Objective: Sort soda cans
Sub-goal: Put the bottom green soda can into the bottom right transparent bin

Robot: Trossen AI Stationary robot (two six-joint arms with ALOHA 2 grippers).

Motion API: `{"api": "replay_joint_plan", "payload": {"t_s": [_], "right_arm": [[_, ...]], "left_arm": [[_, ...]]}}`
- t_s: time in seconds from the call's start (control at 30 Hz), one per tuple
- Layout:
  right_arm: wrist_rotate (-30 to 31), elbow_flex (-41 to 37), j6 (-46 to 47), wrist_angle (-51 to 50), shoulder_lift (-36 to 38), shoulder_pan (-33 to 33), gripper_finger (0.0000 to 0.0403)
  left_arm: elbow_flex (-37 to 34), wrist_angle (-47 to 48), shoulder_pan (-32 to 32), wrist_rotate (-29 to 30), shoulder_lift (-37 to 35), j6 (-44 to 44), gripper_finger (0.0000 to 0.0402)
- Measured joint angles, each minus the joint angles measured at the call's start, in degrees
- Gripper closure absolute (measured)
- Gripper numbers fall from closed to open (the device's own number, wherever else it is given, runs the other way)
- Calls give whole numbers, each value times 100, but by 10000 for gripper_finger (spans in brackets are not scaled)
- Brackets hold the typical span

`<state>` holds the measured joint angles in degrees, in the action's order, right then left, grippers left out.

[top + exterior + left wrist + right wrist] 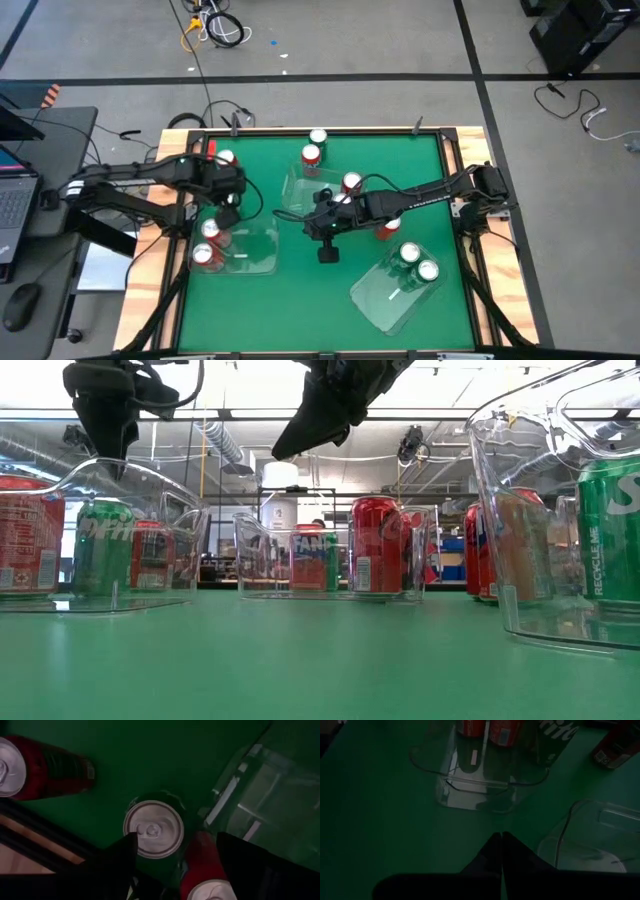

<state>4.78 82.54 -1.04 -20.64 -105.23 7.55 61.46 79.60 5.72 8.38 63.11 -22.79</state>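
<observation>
Hovering our left gripper (172, 857), jaws wide, over green soda can (153, 828) | risk: nudging red can (202, 870) at five o'clock | right gripper (501, 851) closed.

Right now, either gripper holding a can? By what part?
No. Left gripper is open above a green can, not gripping. Right gripper is shut, empty.

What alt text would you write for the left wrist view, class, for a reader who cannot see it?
The open left gripper hangs over a green soda can on the green table. Red cans stand nearby, beside a clear bin.
</observation>
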Motion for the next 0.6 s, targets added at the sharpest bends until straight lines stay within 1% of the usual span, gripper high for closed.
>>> {"api": "replay_joint_plan", "payload": {"t_s": [0.2,0.6], "right_arm": [[-186,0,2,-2,0,8,402],[-199,0,2,-43,-2,63,402]], "left_arm": [[-39,-25,130,2,142,166,122],[-40,191,311,-64,446,515,121]]}}
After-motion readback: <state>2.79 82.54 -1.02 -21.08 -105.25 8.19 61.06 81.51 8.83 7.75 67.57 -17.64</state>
